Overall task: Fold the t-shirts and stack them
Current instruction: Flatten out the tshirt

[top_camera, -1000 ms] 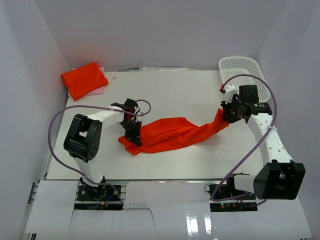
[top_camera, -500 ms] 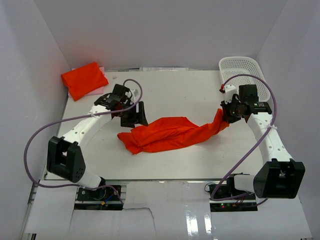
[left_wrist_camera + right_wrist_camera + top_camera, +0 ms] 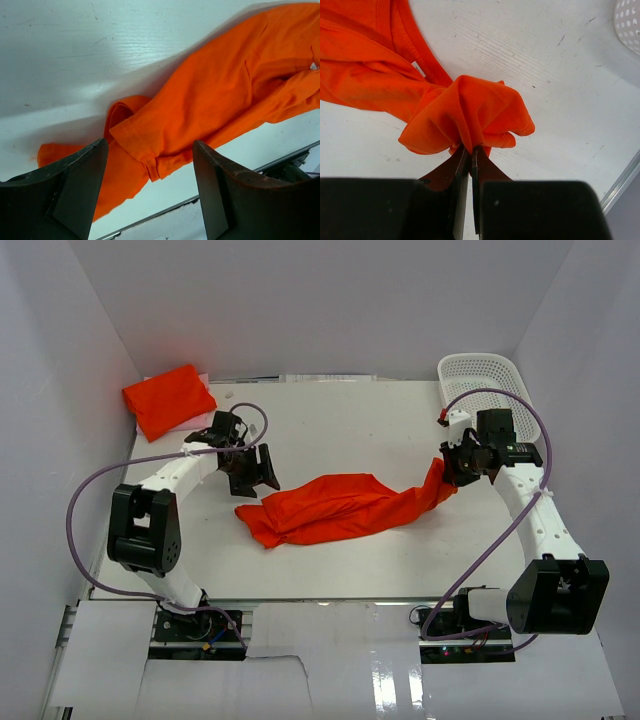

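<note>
Lab — white-walled test enclosure (image 3: pixel 300 300)

The top external camera is fixed above and behind the arm bases, facing down and forward over the whole counter (image 3: pixel 350 420). The left wrist camera looks down past the left pincer (image 3: pixel 150 145) at the t-shirt (image 3: pixel 215 95), at close range. The right wrist camera sits closer still, behind the right pincer (image 3: pixel 470 150). All three views share the t-shirt. The basket (image 3: pixel 631 20) edge probably matches the top view's far-right corner.

Orange-red t-shirts (image 3: pixel 340 508), white mesh basket (image 3: pixel 481 357), white table (image 3: pixel 350 430)
</note>
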Tool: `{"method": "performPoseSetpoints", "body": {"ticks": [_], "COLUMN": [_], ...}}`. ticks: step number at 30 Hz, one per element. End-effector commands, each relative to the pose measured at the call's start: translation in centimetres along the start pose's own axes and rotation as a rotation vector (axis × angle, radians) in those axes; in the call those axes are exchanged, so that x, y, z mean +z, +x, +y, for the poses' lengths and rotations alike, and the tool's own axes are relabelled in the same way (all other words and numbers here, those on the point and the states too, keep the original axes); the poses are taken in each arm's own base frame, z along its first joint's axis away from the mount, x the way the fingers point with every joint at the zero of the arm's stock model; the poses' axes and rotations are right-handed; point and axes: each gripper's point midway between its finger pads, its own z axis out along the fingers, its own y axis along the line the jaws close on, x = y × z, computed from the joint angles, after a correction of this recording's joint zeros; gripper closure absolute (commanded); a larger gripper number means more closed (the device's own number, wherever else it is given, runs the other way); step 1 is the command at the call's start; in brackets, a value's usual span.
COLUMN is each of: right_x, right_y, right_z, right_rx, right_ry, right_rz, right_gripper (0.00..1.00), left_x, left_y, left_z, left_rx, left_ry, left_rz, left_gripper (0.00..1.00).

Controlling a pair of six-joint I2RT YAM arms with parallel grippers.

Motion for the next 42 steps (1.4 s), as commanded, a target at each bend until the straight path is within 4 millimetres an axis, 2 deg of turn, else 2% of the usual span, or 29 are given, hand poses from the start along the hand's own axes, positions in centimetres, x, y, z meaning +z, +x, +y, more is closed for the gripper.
{"method": "performPoseSetpoints", "body": {"ticks": [1,7,13,16,17,18,20,21,23,26,27,31,33,36,38,39,41,42], "right_x": [-0.5,-0.4,-0.3,-0.3,-0.3,-0.3,-0.3,-0.3,-0.3,-0.2,-0.1,-0.1,0.0,0.1,0.1,-0.1,-0.6,-1.0], "right_y": [-1.2,-1.1,-0.9,-0.9,-0.9,-0.9,-0.8,-0.8,-0.8,-0.8,-0.7,-0.6,-0.4,-0.4,-0.6,-0.8,-1.5,-2.0], "right_z": [-0.2,0.0,0.0,0.0,0.0,0.0,0.0,0.0,0.0,0.1,0.1,0.1,0.0,-0.1,0.0,0.0,0.2,0.6], "right_rx": [-0.009,-0.008,-0.003,-0.004,-0.005,-0.004,-0.003,-0.003,-0.001,-0.002,-0.001,0.001,0.001,-0.008,-0.020,-0.029,-0.063,-0.075], "right_ry": [-0.002,-0.009,-0.012,-0.010,-0.010,-0.008,-0.009,-0.009,-0.009,-0.014,-0.015,-0.015,-0.014,-0.011,-0.017,-0.019,-0.031,-0.045], "right_rz": [-0.041,-0.041,-0.036,-0.033,-0.035,-0.034,-0.033,-0.033,-0.033,-0.032,-0.029,-0.026,-0.021,-0.020,-0.026,-0.033,-0.065,-0.090], "right_gripper": [0.92,0.92,0.92,0.92,0.92,0.92,0.92,0.92,0.92,0.92,0.92,0.92,0.92,0.92,0.92,0.92,0.92,0.92], "left_x": [0.3,2.4,3.4,3.6,3.5,3.5,3.4,3.4,3.4,3.2,3.1,2.9,2.4,0.9,-0.8,-2.1,-5.9,-7.2], "left_y": [-0.9,0.1,1.2,1.5,1.5,1.5,1.3,1.2,1.3,1.2,1.0,0.8,0.3,-1.1,-2.9,-3.7,-7.1,-8.0], "left_z": [-0.7,1.1,1.3,1.3,1.2,1.1,1.1,1.0,1.0,1.0,1.1,1.1,0.8,-0.4,-1.6,-2.4,-4.0,-4.5], "left_rx": [0.052,0.077,0.053,0.045,0.048,0.050,0.049,0.053,0.053,0.050,0.047,0.043,0.047,0.059,0.074,0.084,0.093,0.090], "left_ry": [0.055,0.009,0.033,0.039,0.047,0.048,0.050,0.051,0.052,0.054,0.051,0.045,0.048,0.068,0.081,0.090,0.085,0.085], "left_rz": [-0.022,0.028,0.063,0.076,0.074,0.074,0.068,0.066,0.066,0.064,0.054,0.047,0.027,-0.030,-0.094,-0.132,-0.258,-0.294], "left_gripper": [0.22,0.24,0.26,0.32,0.35,0.44,0.48,0.55,0.57,0.69,0.79,0.92,1.00,1.00,1.00,1.00,1.00,1.00]}}
